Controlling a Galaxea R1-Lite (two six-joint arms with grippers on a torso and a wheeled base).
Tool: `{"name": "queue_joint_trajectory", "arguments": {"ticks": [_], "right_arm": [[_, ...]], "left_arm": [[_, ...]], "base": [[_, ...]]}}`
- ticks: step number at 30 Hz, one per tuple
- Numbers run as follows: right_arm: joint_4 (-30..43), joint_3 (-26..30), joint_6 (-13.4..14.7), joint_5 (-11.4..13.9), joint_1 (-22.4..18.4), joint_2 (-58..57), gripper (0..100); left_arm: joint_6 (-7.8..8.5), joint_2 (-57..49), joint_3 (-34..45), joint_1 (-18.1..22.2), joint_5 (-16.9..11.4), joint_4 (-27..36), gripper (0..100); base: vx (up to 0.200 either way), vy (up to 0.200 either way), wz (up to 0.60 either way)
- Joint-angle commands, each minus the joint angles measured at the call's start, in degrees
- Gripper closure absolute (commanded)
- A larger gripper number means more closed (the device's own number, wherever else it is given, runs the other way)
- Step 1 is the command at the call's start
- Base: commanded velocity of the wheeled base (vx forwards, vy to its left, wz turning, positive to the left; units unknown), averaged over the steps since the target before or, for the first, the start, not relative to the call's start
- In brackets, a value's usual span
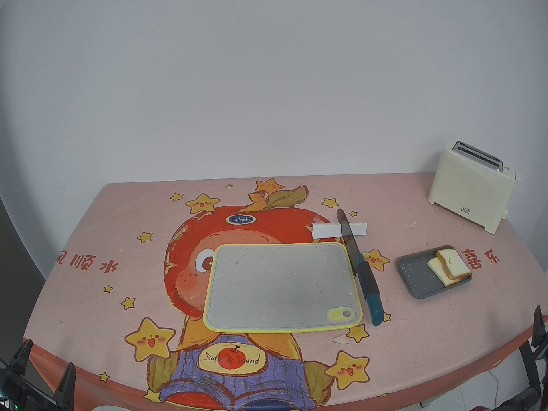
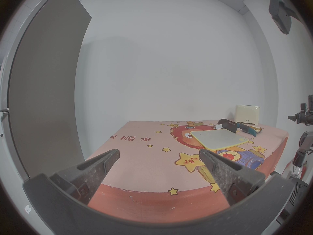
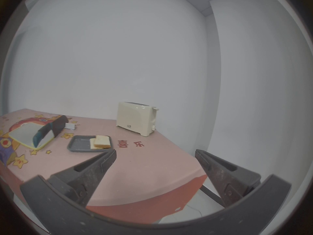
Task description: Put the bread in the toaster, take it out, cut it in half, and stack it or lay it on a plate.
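Bread (image 1: 454, 264) (image 3: 101, 141): two pale slices w/ brown crust, stacked askew, top one overlapping the lower; both on the plate, at its far-right end.
Plate (image 1: 415, 276) (image 3: 77, 144): dark grey rectangular tray w/ raised rim, flat on right part of table, btwn knife and toaster; near-left part bare.
Toaster (image 1: 471, 188) (image 3: 137, 118) (image 2: 247, 114): cream box-shaped two-slot unit, upright at far-right corner of table, slots facing up; near plate but apart from it.
Knife (image 1: 361, 266) (image 2: 236, 126) (image 3: 49, 131): long black blade w/ teal handle, just right of board along its right edge; blade end propped on block, handle toward near edge.
Block (image 1: 328, 230): small white rectangular bar past board's far-right corner, under blade.
Board (image 1: 279, 286) (image 2: 218, 138) (image 3: 24, 134): grey rectangular cutting board w/ yellow-green rim, flat at table centre, well apart from plate.
Table (image 1: 456, 332): pink cloth w/ cartoon apple figure and yellow stars.
L gripper (image 2: 159, 152) (image 1: 45, 366): dark, off near-left corner of table, jaws spread wide, nothing btwn them.
R gripper (image 3: 156, 152): dark, off near-right corner of table, jaws spread wide, nothing btwn them; pointed toward plate and toaster.
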Motion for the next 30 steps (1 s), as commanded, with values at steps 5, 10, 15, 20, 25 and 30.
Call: {"name": "queue_joint_trajectory", "arguments": {"ticks": [5, 10, 15, 20, 25, 30], "right_arm": [[4.8, 1.2, 4.0, 12.3, -0.4, -7.8, 0], [6.2, 1.2, 6.5, 18.7, -0.3, -7.8, 0], [6.3, 1.2, 5.6, 19.3, -0.3, -7.8, 0], [6.5, 1.2, 3.8, 20.5, -0.1, -7.7, 0], [6.4, 1.3, 3.9, 20.8, 4.3, -8.0, 0], [6.3, 1.3, 4.0, 21.0, 8.7, -12.6, 0]], "left_arm": [[-0.10, 0.0, 1.0, 0.1, 0.0, 0.0, 0], [-0.01, 0.0, 1.0, 0.1, 0.0, 0.0, 0], [-0.01, 0.0, 1.0, 0.0, 0.0, 0.0, 0], [-0.01, 0.0, 1.0, 0.1, 0.0, 0.0, 0], [-0.01, 0.0, 1.0, 0.0, 0.0, 0.0, 0], [-0.01, 0.0, 1.0, 0.0, 0.0, 0.0, 0]], "base": [[0.000, 0.000, 0.00], [0.000, 0.000, 0.00], [0.000, 0.000, 0.00], [0.000, 0.000, 0.00], [0.000, 0.000, 0.00], [0.000, 0.000, 0.00]]}}
